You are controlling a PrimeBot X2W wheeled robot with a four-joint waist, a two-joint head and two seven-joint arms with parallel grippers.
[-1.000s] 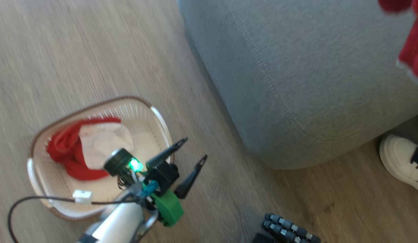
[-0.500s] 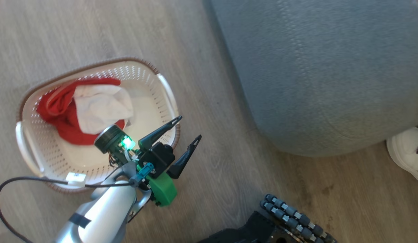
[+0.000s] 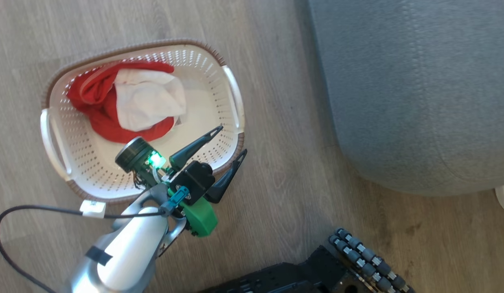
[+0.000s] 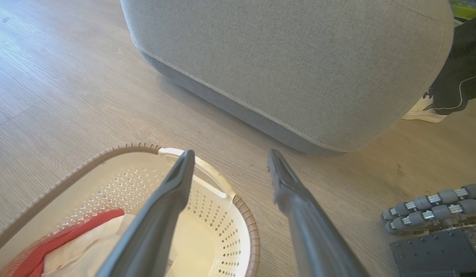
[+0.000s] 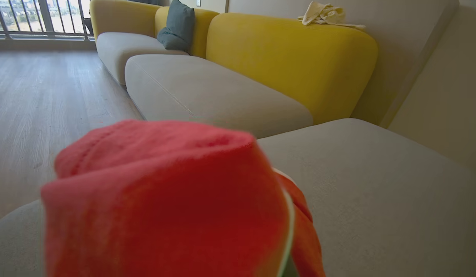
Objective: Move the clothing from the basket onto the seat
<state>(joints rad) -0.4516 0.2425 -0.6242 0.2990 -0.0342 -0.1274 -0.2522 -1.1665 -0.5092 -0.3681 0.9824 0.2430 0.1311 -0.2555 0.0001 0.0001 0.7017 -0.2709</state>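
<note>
left gripper (image 3: 233,140) poised at the basket (image 3: 130,45), which stands on the wood floor (image 3: 276,195). its 2 dark fingers (image 4: 157,215) are spread wide with nothing between them: 1 lies over the basket's interior, the other beyond the brown rim at the handle side nearest the seat (image 3: 419,89). a red-and-white garment (image 3: 150,103) lies bunched inside the basket, against the wall at the corner farthest from the gripper, white panel uppermost. a strip of bare floor separates the basket from the seat's rounded corner.

in the left wrist view the seat's pale stitching runs along its lower edge, and the robot base (image 4: 434,246) with grey rollers sits on the floor nearby.

in the right wrist view a red garment (image 5: 165,200) is bunched close to the lens above the seat's grey cushion. it hides the right gripper's fingers, so whether they pinch the fabric cannot be told. yellow backrests (image 5: 292,57) stand along the cushions' far edge.
</note>
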